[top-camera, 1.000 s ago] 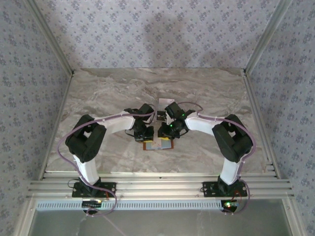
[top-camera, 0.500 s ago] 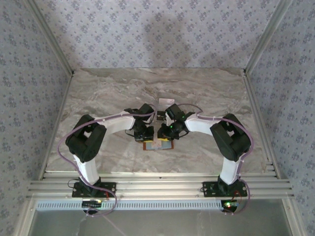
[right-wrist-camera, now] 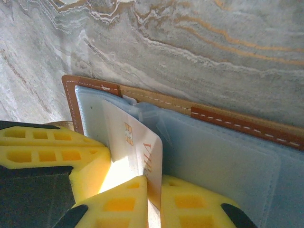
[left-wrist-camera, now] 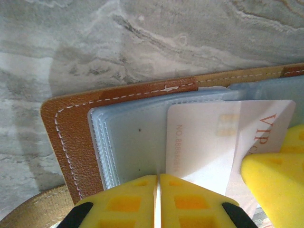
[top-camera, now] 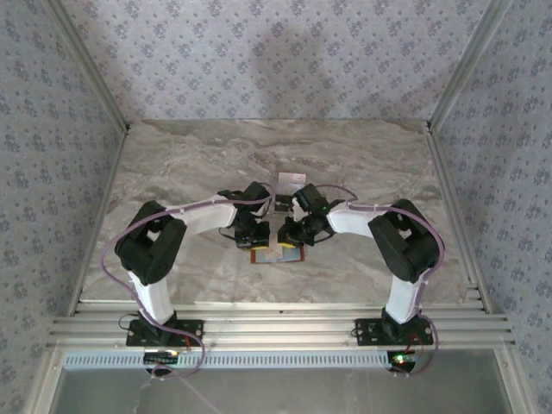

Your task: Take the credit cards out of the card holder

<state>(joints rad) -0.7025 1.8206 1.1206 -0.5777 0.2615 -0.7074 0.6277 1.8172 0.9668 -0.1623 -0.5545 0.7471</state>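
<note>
The right gripper is clamped on the edge of a whitish credit card that sits partly out of the card holder. Just left of it, the left gripper has its fingers pressed together over the pale pocket. The holder lies open on the bench.

The right gripper has come down slightly, staying near the frame's centre.

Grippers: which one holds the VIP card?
The right gripper: it pinches the white VIP card. The left gripper is shut over the card holder.
</note>
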